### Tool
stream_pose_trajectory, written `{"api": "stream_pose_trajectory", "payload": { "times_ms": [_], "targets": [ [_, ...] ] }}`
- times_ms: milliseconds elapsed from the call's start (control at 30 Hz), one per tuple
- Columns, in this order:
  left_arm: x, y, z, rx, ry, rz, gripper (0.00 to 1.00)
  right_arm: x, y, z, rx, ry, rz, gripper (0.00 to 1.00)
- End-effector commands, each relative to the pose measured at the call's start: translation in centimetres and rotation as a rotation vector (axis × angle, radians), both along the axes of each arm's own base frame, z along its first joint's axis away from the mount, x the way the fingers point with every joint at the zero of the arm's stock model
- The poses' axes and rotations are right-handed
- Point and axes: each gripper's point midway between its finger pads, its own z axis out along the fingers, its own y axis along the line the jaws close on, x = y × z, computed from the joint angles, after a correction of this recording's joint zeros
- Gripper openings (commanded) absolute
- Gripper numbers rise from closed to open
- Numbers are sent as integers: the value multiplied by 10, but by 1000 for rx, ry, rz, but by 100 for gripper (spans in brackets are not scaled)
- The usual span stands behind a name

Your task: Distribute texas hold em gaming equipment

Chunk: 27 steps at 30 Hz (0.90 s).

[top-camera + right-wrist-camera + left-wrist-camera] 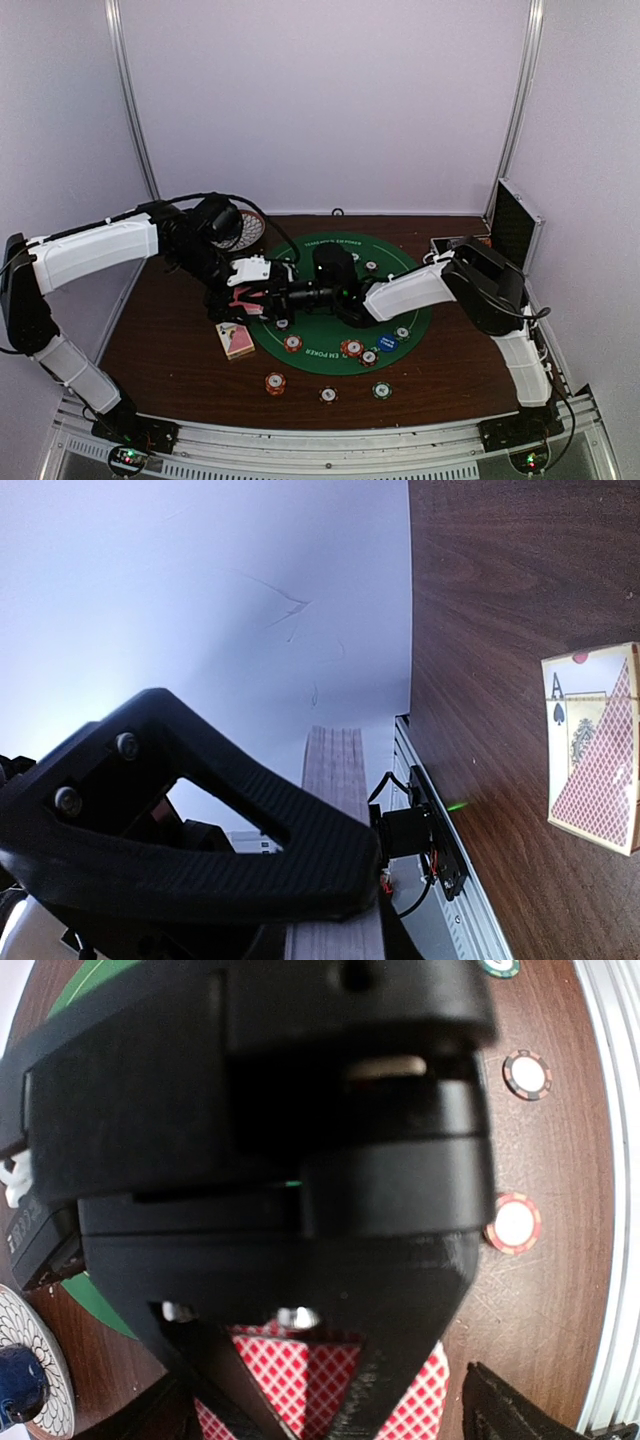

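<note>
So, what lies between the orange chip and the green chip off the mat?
In the top view, one black-and-white chip lies between the orange chip and the green chip.

Dark grained wood table (480,580), green felt mat (320,335), paper card box (595,750)

Red-backed card box (236,340) lies flat left of scattered striped chips (275,383)

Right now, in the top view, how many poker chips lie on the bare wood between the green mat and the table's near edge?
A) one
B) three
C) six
B: an orange chip, a dark chip and a green chip sit there, off the green mat.
</note>
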Motion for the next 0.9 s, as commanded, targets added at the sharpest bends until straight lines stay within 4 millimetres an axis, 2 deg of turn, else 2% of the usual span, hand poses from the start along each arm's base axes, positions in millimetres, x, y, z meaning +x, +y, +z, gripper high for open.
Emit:
{"api": "stream_pose_trajectory", "payload": {
  "times_ms": [0, 133, 500, 733, 867],
  "targets": [
    [8, -8, 5, -16, -24, -9, 87, -6, 4, 16, 84, -23, 28, 7],
    [15, -7, 4, 1, -41, 9, 77, -8, 5, 18, 93, -27, 34, 9],
    [16, -10, 9, -7, -36, 21, 60, -7, 8, 22, 123, -27, 29, 11],
    [18, -9, 11, 6, -54, 20, 30, -5, 9, 20, 126, -18, 21, 21],
    [17, -9, 9, 23, -57, 12, 26, -5, 11, 20, 130, -16, 23, 27]
  ]
}}
